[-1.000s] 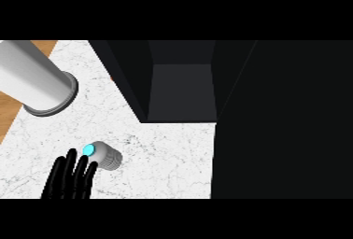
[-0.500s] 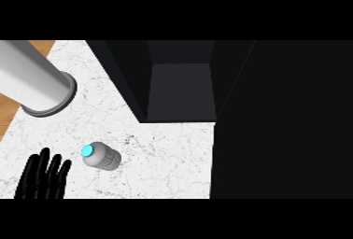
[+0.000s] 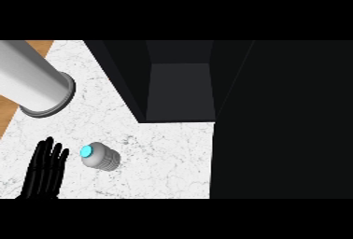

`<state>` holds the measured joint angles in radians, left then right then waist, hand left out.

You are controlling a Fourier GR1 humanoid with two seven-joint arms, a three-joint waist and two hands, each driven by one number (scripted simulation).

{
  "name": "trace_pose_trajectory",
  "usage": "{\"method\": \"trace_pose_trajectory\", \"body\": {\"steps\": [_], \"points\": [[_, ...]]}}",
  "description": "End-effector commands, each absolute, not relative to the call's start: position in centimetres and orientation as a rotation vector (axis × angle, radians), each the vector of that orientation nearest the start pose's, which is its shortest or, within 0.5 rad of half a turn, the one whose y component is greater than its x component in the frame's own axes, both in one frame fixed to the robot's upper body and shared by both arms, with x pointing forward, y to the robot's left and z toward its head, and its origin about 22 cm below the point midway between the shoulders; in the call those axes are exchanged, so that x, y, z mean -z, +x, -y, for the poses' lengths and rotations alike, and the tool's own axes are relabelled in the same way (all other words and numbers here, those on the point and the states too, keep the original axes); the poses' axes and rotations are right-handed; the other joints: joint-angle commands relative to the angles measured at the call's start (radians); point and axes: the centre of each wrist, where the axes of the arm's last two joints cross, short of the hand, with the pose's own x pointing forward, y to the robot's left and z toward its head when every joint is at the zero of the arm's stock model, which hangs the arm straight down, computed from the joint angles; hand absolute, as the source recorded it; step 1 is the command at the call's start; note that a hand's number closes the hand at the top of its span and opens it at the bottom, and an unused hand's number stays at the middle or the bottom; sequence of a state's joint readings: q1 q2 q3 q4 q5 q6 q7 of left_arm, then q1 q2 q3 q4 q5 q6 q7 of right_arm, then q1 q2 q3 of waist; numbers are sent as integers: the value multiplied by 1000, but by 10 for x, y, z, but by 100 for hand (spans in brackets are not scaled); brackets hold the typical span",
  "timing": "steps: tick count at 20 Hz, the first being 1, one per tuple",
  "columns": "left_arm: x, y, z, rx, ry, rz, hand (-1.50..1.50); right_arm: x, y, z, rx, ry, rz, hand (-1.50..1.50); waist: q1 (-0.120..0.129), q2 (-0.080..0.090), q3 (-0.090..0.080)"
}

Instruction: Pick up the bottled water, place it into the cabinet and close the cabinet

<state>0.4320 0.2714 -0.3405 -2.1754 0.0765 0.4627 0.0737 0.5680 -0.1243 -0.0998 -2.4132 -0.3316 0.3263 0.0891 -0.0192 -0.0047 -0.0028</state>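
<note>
One hand [image 3: 43, 175], our left, rests with fingers straight at the tabletop's [image 3: 165, 158] lower left edge, just beside the bottled water [image 3: 100, 156], which stands apart from the open cabinet [image 3: 179, 91].

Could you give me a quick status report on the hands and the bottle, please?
Left hand open, beside bottled water, not touching. Right hand not visible. Bottle upright on counter. Cabinet open, path clear.

The left hand [image 3: 43, 172], fingers straight, rests just beside the bottled water [image 3: 101, 156] on the counter [image 3: 165, 158].
</note>
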Motion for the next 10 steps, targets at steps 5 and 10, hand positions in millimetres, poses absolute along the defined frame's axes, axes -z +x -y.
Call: {"method": "trace_pose_trajectory", "body": {"steps": [5,10], "points": [[-23,152,-232,-164,166,1620,-150,-160,68,283,-136,251,1897,-150,-3,2,1],[-4,168,-262,-172,239,1591,-150,-155,65,285,-125,257,1899,-150,-5,2,2]]}}
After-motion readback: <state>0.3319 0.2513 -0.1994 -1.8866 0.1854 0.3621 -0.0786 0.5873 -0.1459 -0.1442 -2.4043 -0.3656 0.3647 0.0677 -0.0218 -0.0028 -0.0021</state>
